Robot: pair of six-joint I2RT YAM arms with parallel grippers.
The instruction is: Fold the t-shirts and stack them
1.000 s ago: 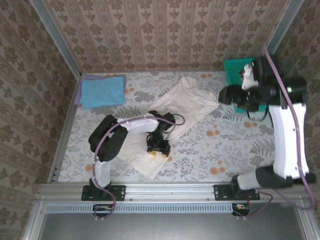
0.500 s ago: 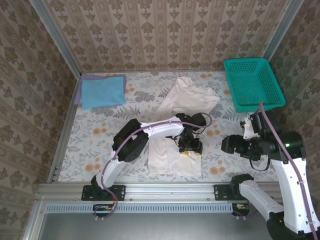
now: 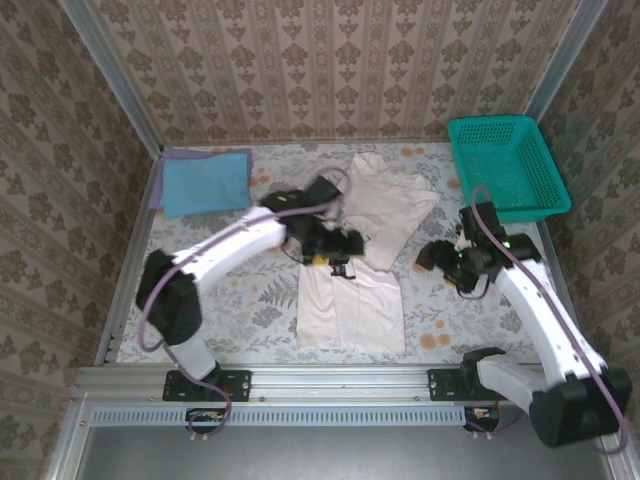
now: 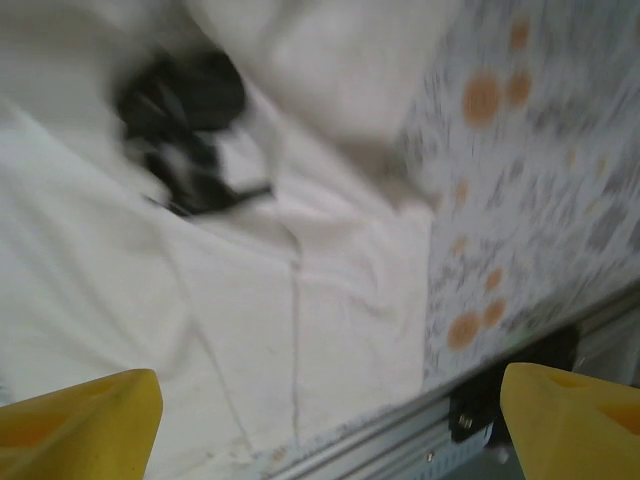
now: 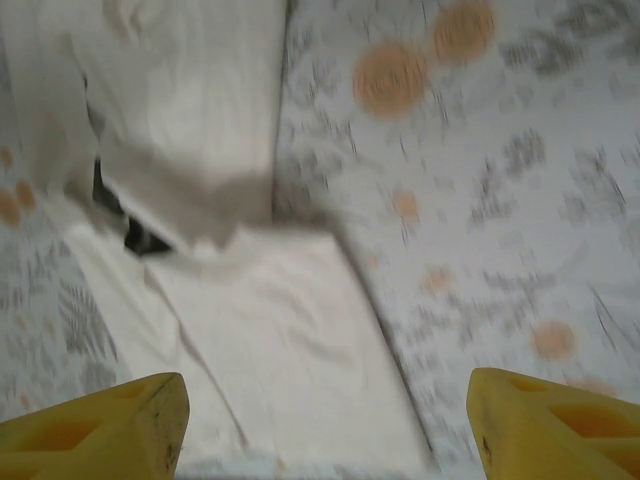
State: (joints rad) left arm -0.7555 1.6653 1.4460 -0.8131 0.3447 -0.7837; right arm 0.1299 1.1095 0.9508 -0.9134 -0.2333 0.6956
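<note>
**Top external view.** The off-white shirt (image 3: pixel 352 300) lies at the table (image 3: pixel 230 290) centre. Its lower half is flat toward 6 o'clock and its upper half is bunched toward 1 o'clock. The light blue shirt (image 3: pixel 205 182) lies as a flat rectangle at 10 o'clock, well apart from it. The teal basket (image 3: pixel 505 165) stands at 2 o'clock. The left gripper (image 3: pixel 338 250) is over the middle of the off-white shirt. The right gripper (image 3: pixel 440 255) is at 3 o'clock of that shirt, over bare table.

**Left wrist view.** The left gripper (image 4: pixel 320 420) is released, its yellow fingertips (image 4: pixel 80 410) spread wide with nothing between them. The off-white shirt (image 4: pixel 250 300) lies below it, and the black print (image 4: pixel 185 130) is at 11 o'clock. The image is blurred, so the print's shape cannot be read.

**Right wrist view.** The right gripper (image 5: pixel 325 430) is released and holds nothing. The off-white shirt (image 5: pixel 260 330) lies below it, and floral table (image 5: pixel 480 200) shows at 2 o'clock.
</note>
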